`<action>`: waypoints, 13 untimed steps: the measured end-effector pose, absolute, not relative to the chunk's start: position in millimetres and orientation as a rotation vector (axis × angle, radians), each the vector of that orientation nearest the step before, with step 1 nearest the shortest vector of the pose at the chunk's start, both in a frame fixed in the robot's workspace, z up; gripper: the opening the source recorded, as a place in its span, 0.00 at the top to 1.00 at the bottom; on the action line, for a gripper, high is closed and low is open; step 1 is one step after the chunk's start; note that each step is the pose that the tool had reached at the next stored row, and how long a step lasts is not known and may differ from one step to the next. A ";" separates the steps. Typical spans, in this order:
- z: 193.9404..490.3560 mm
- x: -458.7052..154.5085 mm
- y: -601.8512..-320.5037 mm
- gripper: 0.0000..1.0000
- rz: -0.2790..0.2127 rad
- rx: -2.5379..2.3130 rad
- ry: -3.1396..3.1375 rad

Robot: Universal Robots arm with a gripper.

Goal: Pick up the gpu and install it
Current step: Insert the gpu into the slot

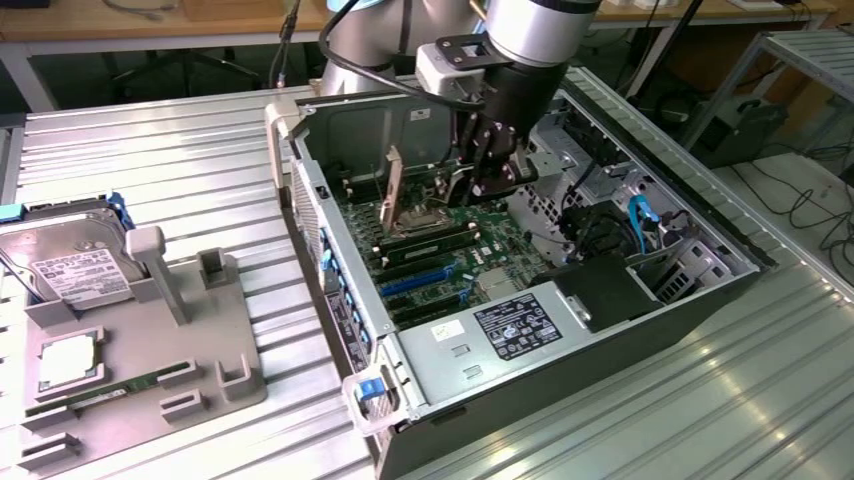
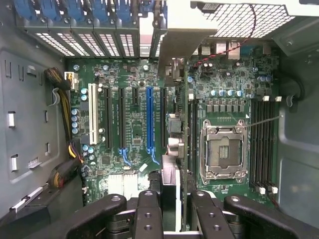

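Note:
My gripper [image 1: 483,180] is down inside the open computer case [image 1: 334,330] and is shut on the gpu [image 1: 391,195], which stands on edge above the motherboard [image 1: 454,255]. In the wrist view the gpu [image 2: 174,74] is seen edge-on, running from between my black fingers [image 2: 148,206] toward the rear slot openings. Its pale metal bracket [image 2: 179,35] is at the far end. The card hangs just beside a black expansion slot [image 2: 163,119], to one side of the blue slot [image 2: 149,119]. Whether it touches the board I cannot tell.
The CPU socket [image 2: 223,152] and memory slots [image 2: 264,144] lie beside the card. Cables [image 2: 65,114] run along the case wall. A power supply [image 1: 514,325] fills the case's near end. At the exterior view's left, a grey fixture [image 1: 147,350] holds a hard drive [image 1: 74,265] and a memory stick [image 1: 114,392].

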State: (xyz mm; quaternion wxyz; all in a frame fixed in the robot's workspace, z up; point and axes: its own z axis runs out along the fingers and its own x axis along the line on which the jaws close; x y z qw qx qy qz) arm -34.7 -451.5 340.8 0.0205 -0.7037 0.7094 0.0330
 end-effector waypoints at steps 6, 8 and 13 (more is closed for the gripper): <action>338.0 -36.4 -452.2 0.73 0.105 -2.181 2.198; 337.1 -36.9 -452.5 0.73 0.106 -2.180 2.198; 333.5 -39.0 -454.0 0.73 0.107 -2.179 2.197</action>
